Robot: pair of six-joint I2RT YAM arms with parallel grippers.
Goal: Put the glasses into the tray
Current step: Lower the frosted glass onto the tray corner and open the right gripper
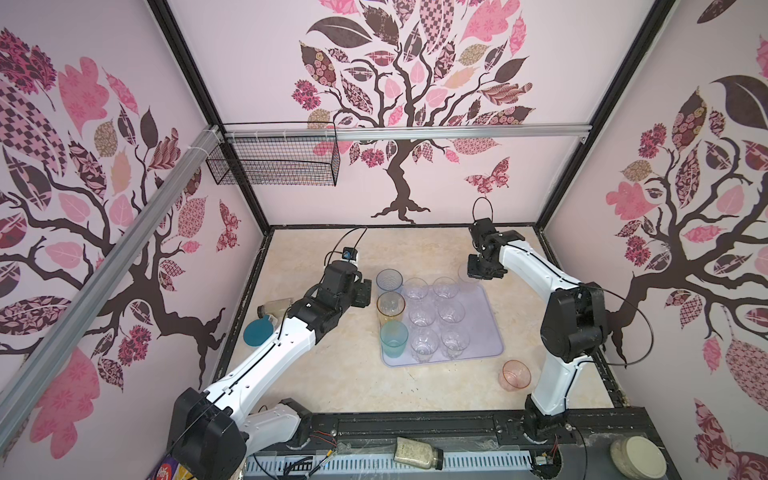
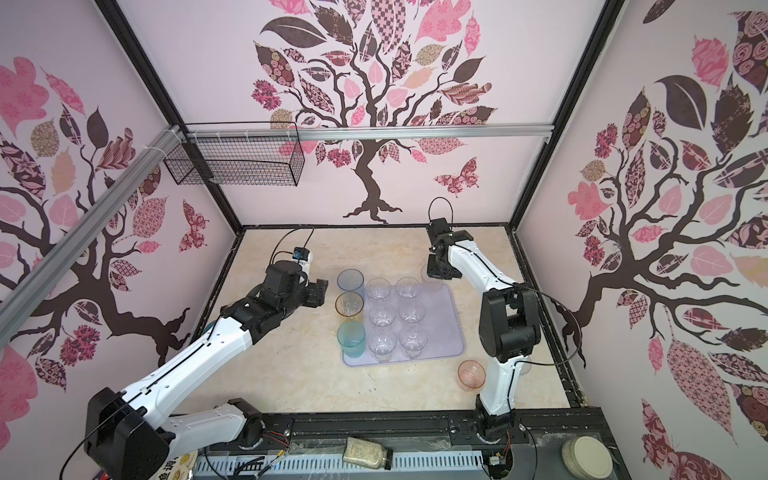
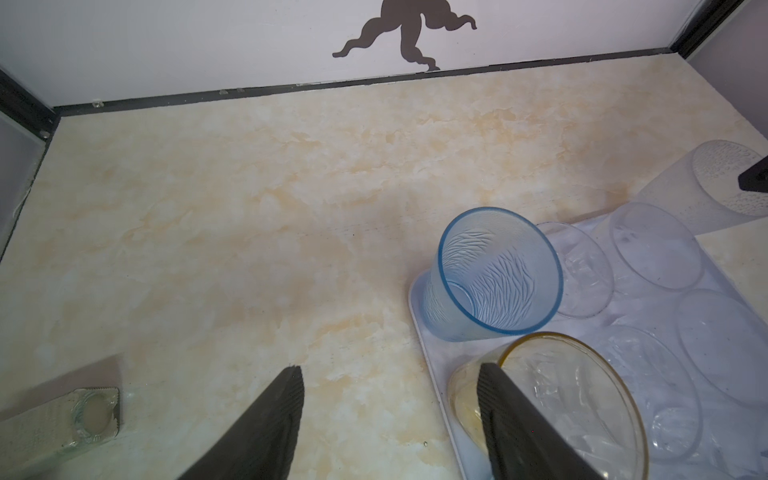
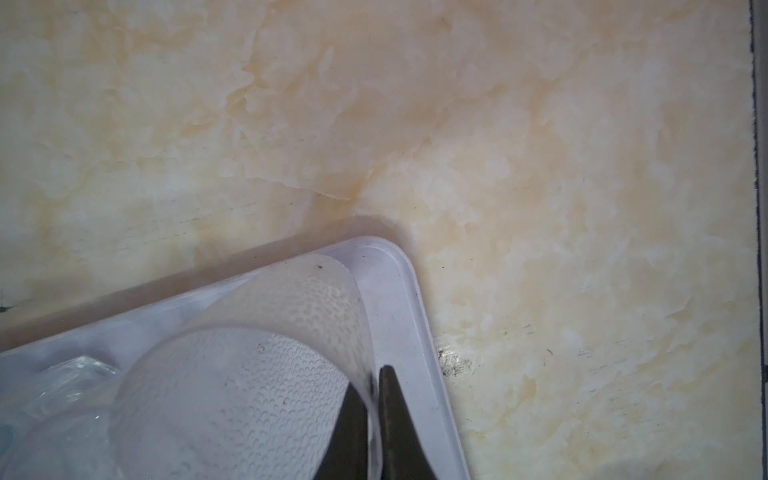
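Near right corner of the bench (image 1: pixel 340 374): pink glass (image 1: pixel 515 375) upright and off the tray, just beside the right arm (image 1: pixel 552 374). Risk: that arm swings back, clips it and sends it rolling.

Tray (image 1: pixel 486 328) sits mid-bench. Teal glass (image 1: pixel 393 338), amber glass (image 1: pixel 390 307) and blue-grey glass (image 1: pixel 389 281) stand in a row along its left edge. Six clear tumblers (image 1: pixel 422 314) stand in two rows beside them, all packed close, so one bump travels down the line.

Left claw (image 3: pixel 390 370): jaws apart, nothing held, just off the tray's left edge. In the left wrist view one finger (image 3: pixel 519 415) overlaps the amber glass; can't tell if it touches. Risk: sideways drift shoves that glass into its neighbours, or hooks the rim and tips it.

Far right corner of the tray: right claw (image 4: pixel 370 378) is clamped on the wall of a textured clear glass (image 4: pixel 257 374), one finger inside and one outside. The glass hangs tilted over the corner; can't tell if its base is down. Looks like the set-down step. Risks:
- The thin pinch on a slick wall lets it swing or slip.
- If the base lands on the raised rim, it topples out onto the bench on release.
- Too far inboard and it knocks the nearest clear tumbler.

Level it and shift it inboard before letting go.
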